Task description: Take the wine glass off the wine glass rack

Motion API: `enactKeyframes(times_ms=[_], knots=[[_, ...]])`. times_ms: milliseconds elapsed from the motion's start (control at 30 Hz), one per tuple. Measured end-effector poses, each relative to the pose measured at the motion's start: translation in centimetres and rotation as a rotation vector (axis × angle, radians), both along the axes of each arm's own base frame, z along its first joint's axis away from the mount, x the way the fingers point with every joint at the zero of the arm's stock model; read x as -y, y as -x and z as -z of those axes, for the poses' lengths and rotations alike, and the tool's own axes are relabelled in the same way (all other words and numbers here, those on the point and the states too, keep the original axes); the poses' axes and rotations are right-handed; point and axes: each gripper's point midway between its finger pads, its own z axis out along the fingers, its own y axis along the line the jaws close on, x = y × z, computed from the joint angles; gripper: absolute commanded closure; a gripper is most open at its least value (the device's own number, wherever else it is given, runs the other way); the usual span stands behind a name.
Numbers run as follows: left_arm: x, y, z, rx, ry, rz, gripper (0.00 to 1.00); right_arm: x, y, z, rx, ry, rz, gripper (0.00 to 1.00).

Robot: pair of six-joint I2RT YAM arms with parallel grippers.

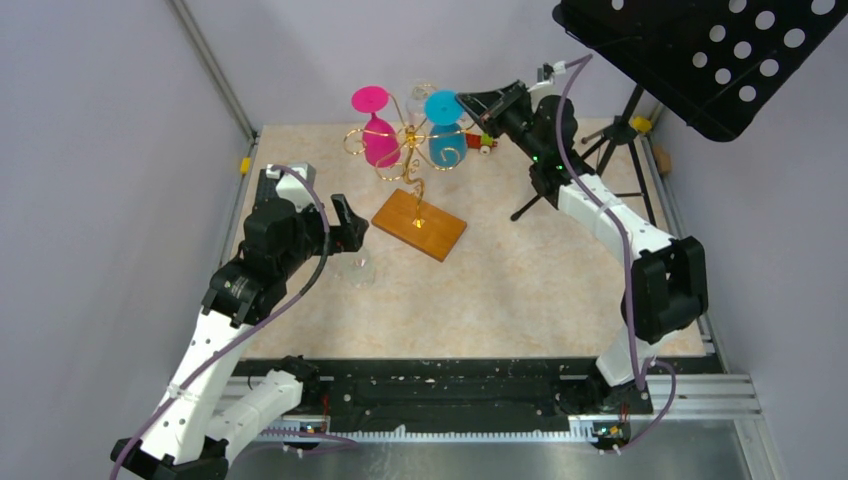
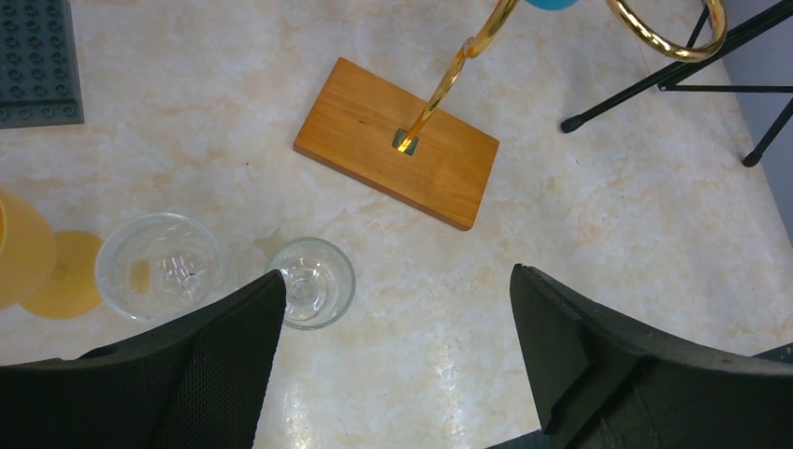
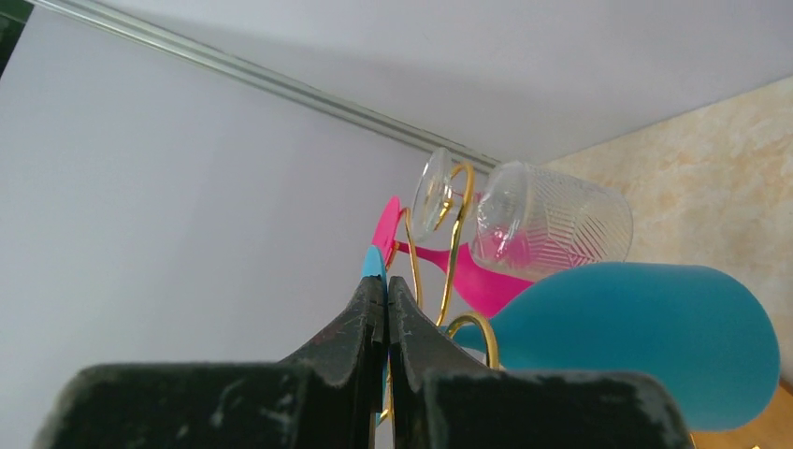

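Count: one wine glass rack carrying three glasses, all hung bowl-down: pink wine glass, blue wine glass, clear ribbed glass. On the table, two clear glasses stood upright. A yellow glass was cut off by the frame edge.

Right arm reached out to the rack top. Right gripper was pressed closed on the blue glass's foot rim. Left arm was bent low, and the left gripper hung spread wide above the table, holding nothing.
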Motion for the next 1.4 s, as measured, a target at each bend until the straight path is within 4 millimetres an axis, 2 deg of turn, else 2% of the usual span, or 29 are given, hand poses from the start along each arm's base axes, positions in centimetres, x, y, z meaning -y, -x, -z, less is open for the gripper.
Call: enactKeyframes(times_ms=[167, 333, 500, 633, 833, 1100, 1267, 1400], knots=[[0.2, 0.1, 0.0, -0.002, 0.004, 0.010, 0.07, 0.3, -0.8, -0.6, 0.038, 0.011, 0.037, 1.00], [0.4, 0.1, 0.1, -0.007, 0.007, 0.020, 0.07, 1.4, -1.8, -0.9, 0.067, 0.008, 0.123, 1.00], [0.8, 0.1, 0.3, -0.019, 0.018, 0.035, 0.08, 2.7, -2.3, 0.7, 0.047, 0.006, 0.207, 1.00], [0.9, 0.2, 0.2, -0.023, 0.026, 0.039, 0.07, 4.1, -2.3, 1.0, 0.042, -0.011, 0.276, 1.00], [1.0, 0.3, 0.2, -0.022, 0.029, 0.043, 0.07, 7.1, 0.0, 0.6, 0.059, -0.078, 0.375, 1.00], [1.9, 1.0, -0.3, -0.016, 0.059, 0.102, 0.05, 9.7, 4.0, -0.5, 0.023, -0.140, 0.414, 1.00], [4.3, 2.6, -1.4, -0.003, 0.124, 0.264, 0.03, 11.2, 8.0, -0.5, -0.008, -0.130, 0.400, 1.00], [7.0, 4.2, -2.2, 0.004, 0.215, 0.437, 0.01, 11.4, 11.2, 0.7, -0.033, -0.079, 0.340, 1.00]])
